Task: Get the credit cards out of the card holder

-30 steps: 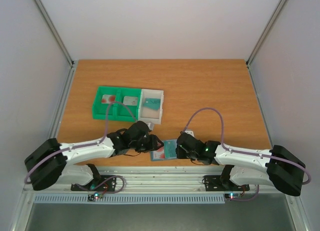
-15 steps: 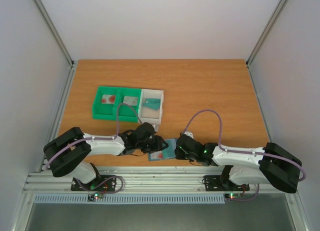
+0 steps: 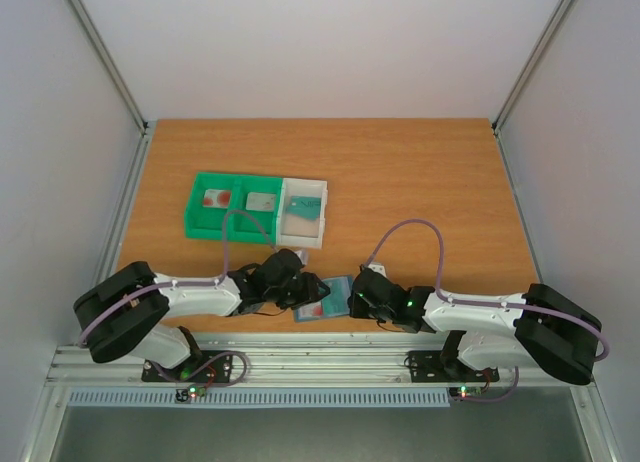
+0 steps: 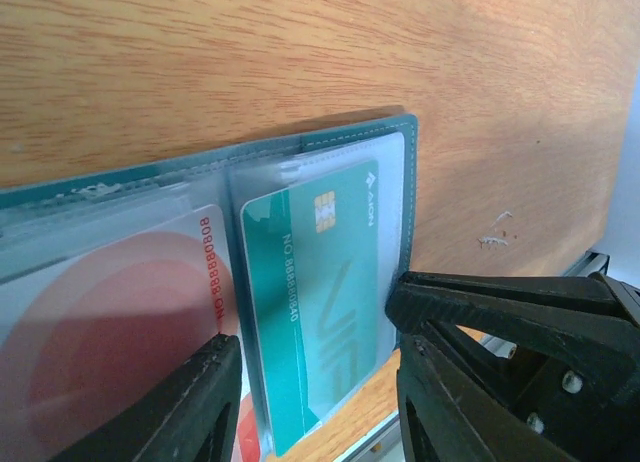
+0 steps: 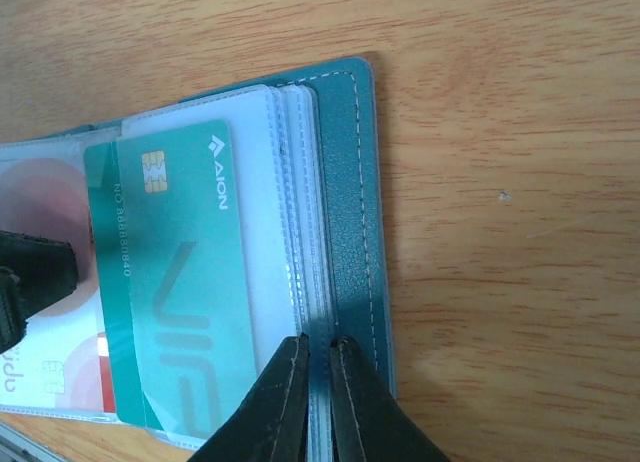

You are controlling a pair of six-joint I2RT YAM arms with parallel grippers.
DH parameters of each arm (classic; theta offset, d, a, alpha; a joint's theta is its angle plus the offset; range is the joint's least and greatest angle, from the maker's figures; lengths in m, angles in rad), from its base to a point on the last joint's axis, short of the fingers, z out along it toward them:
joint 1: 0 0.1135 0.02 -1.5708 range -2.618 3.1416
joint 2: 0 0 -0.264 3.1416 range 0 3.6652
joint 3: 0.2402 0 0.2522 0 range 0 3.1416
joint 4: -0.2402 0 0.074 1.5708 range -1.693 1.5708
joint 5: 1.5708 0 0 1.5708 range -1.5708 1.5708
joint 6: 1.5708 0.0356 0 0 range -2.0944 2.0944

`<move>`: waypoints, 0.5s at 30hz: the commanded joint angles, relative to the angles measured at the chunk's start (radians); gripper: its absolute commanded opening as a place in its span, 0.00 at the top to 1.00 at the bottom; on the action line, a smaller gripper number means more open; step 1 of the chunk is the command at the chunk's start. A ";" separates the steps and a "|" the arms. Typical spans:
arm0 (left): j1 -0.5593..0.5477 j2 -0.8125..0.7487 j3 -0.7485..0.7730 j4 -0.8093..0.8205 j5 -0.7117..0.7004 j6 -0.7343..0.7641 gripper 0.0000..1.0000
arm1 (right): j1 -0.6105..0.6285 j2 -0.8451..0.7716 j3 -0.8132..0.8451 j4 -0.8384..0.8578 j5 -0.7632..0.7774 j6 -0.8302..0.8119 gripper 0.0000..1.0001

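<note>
The card holder lies open near the table's front edge, between both grippers. In the left wrist view a teal credit card sits in a clear sleeve, beside a pale credit card with a red round mark. My left gripper is open, its fingers standing either side of the teal card. My right gripper is shut on the sleeve edges beside the card holder's blue-grey cover, to the right of the teal card.
A green tray and an adjoining white tray stand at the back left, each with cards lying inside. The metal rail at the table's front edge runs just below the holder. Bare wood lies to the holder's right.
My left arm has moved lower, and its jaws have widened a little. The right jaws have closed in on the sleeve edges. The holder has shifted slightly left.
</note>
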 commanded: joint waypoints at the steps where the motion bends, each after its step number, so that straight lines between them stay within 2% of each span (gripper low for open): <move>1: 0.002 0.026 -0.012 0.054 -0.007 -0.019 0.57 | 0.003 0.016 -0.032 -0.059 -0.005 0.015 0.90; 8: 0.002 0.136 -0.018 0.199 0.063 -0.069 0.65 | 0.004 0.023 -0.030 -0.059 -0.007 0.017 0.90; 10: 0.002 0.138 -0.036 0.267 0.082 -0.095 0.82 | 0.003 0.020 -0.031 -0.063 -0.005 0.019 0.90; 12: 0.002 0.123 -0.051 0.291 0.080 -0.117 0.94 | 0.003 0.015 -0.031 -0.066 -0.002 0.019 0.91; 13: 0.001 0.110 -0.058 0.290 0.075 -0.124 0.99 | 0.004 0.015 -0.031 -0.067 0.000 0.021 0.91; 15: 0.002 0.081 -0.069 0.264 0.056 -0.132 0.99 | 0.004 0.015 -0.031 -0.069 0.001 0.022 0.91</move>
